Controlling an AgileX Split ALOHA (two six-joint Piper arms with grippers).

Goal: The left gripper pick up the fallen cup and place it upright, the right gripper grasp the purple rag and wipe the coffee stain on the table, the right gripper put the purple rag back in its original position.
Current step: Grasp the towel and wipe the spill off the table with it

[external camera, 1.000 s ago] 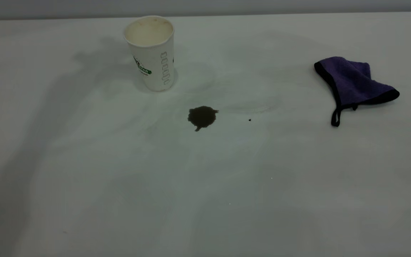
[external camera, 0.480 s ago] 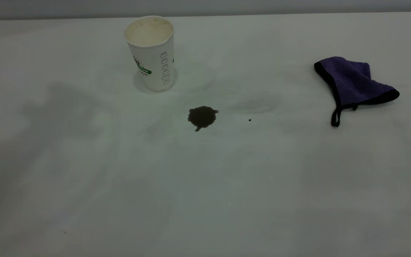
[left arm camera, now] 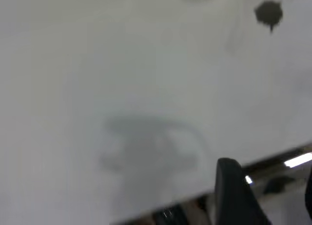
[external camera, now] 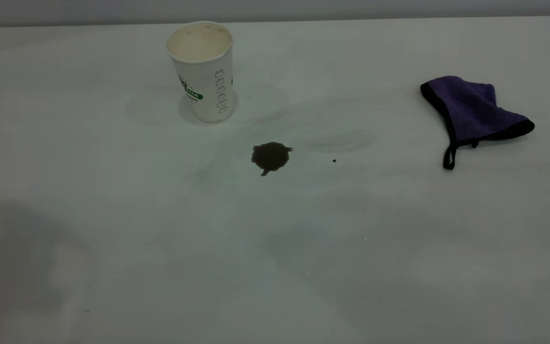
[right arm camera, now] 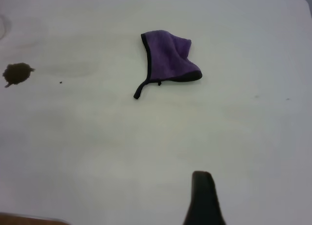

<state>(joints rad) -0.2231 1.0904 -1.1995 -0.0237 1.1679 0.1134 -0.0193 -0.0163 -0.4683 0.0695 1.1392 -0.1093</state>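
My tapered paper cup (external camera: 202, 71) stands upright left of centre near the back edge of the smooth white table (external camera: 160, 248). Right of it lies the roundish dark coffee stain (external camera: 270, 157), then the crumpled purple terry rag (external camera: 473, 112), black-edged, looped. My left gripper (left arm camera: 239, 191) is open; whether my right gripper (right arm camera: 204, 198) is spread or pressed together, I cannot tell.

The table (external camera: 275, 267) carries the upright cup (external camera: 202, 71), the coffee stain (external camera: 270, 156) and the purple rag (external camera: 470, 112).

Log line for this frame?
cup: upright | coffee stain: unwiped | purple rag: untouched, table right | right tool: short of rag
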